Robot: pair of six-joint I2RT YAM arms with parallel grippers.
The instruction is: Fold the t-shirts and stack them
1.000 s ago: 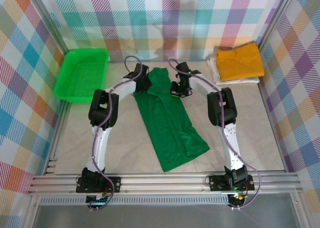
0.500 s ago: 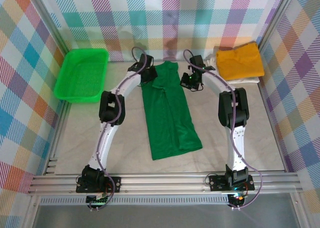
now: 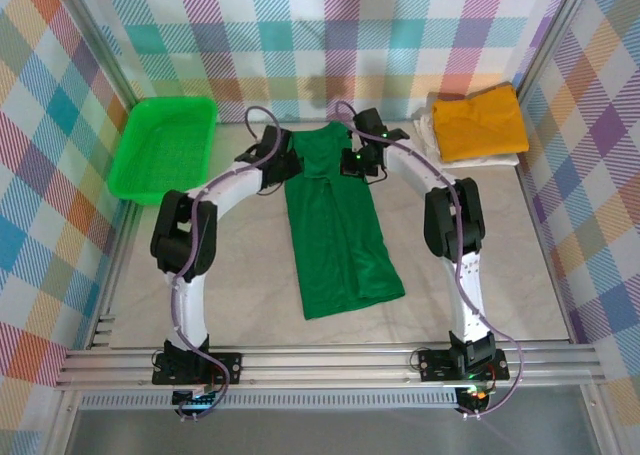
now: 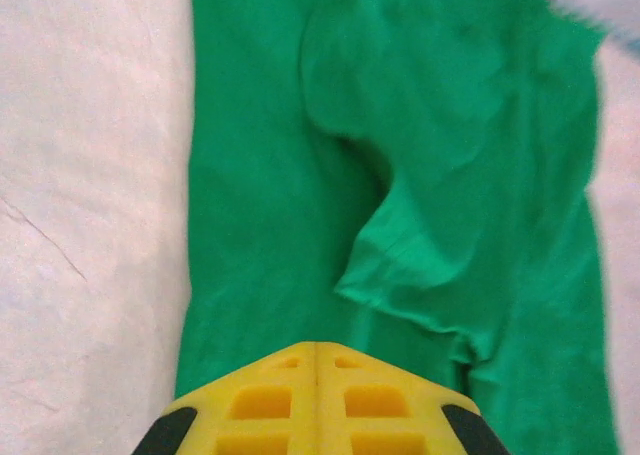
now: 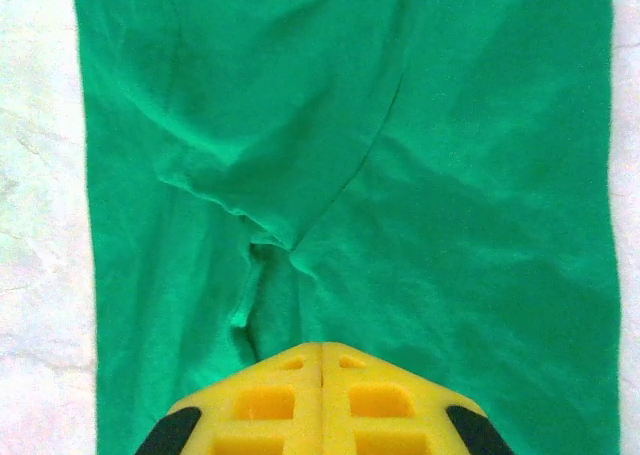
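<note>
Left claw (image 3: 283, 165) and right claw (image 3: 352, 165) were shut and empty above green shirt (image 3: 335, 235); risk was cloth slipping, uneven pull skewing fold

The yellow t-shirt (image 3: 480, 123) hides most of the white t-shirt (image 3: 428, 141).

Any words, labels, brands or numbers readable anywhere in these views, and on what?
None can be read.
No print, tag or logo shows on the green shirt, the yellow shirt, the white shirt under it or the basket.
The checked walls carry only their pattern.
</note>
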